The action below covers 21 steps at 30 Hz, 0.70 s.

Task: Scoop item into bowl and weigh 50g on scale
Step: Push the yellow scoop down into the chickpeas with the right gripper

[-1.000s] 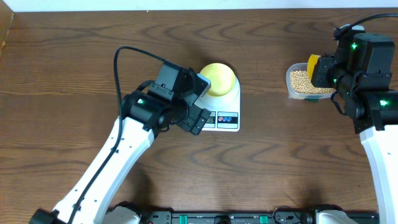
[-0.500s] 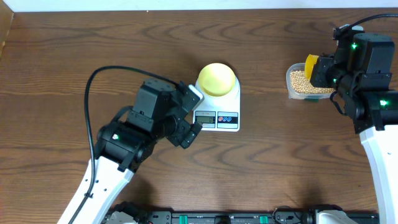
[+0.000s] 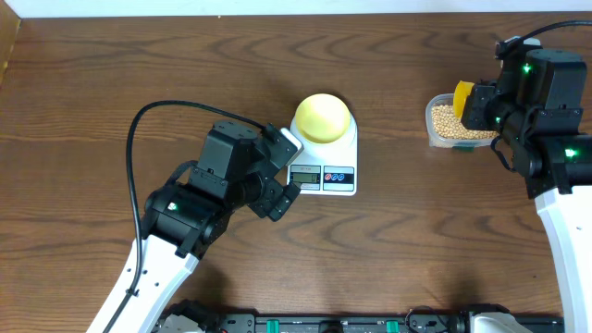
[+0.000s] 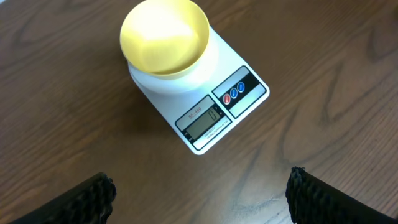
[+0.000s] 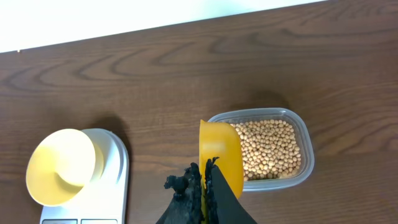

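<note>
A pale-yellow bowl [image 3: 324,117] [image 4: 165,36] [image 5: 59,167] sits empty on the white scale [image 3: 340,157] [image 4: 233,99] [image 5: 115,162] at the table's middle. My left gripper [image 3: 285,174] [image 4: 199,196] hovers open just left of the scale's front, nothing between its fingers. At the right, tan beans [image 3: 455,123] [image 5: 270,146] fill a clear tub [image 3: 431,125] [image 5: 305,168]. My right gripper [image 3: 476,106] [image 5: 204,180] is shut on the handle of a yellow scoop [image 3: 464,95] [image 5: 221,155], whose cup hangs over the tub's left edge.
The dark wooden table [image 3: 416,231] stretches around the scale. A white wall edge [image 5: 124,18] runs along the far side. The left arm's black cable [image 3: 139,129] loops over the table to the left of the scale.
The left arm has pulled back from the bowl, down and to the left, leaving the bowl on the scale. The right arm and scoop have not moved.
</note>
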Motion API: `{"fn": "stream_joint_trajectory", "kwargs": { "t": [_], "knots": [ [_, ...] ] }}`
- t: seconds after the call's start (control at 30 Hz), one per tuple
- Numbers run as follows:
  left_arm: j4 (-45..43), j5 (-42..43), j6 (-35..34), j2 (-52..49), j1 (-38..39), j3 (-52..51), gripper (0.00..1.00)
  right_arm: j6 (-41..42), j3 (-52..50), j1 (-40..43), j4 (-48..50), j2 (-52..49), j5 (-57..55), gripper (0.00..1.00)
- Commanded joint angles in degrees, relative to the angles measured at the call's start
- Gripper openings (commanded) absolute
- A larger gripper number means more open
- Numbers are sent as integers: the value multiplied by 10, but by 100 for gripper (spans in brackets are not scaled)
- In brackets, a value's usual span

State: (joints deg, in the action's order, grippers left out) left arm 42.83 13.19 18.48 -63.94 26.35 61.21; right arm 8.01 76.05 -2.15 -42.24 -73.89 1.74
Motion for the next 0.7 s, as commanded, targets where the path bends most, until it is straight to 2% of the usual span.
{"fn": "stream_joint_trajectory", "kwargs": {
  "t": [0.0, 0.13, 0.3, 0.43, 0.67],
  "knots": [
    [2, -5, 10, 6, -3, 2, 90, -22, 11, 0, 0, -3, 3, 1],
    [2, -6, 10, 6, -3, 2, 90, -40, 11, 24, 1, -7, 6, 1],
    [-14, -2, -5, 6, -3, 2, 89, -94, 11, 66, 0, -20, 85, 1],
    [-38, -1, -45, 6, -3, 2, 90, -102, 11, 96, 2, -31, 117, 1],
    [-41, -2, -46, 6, -3, 2, 90, -125, 11, 110, 2, -34, 133, 1]
  ]
}}
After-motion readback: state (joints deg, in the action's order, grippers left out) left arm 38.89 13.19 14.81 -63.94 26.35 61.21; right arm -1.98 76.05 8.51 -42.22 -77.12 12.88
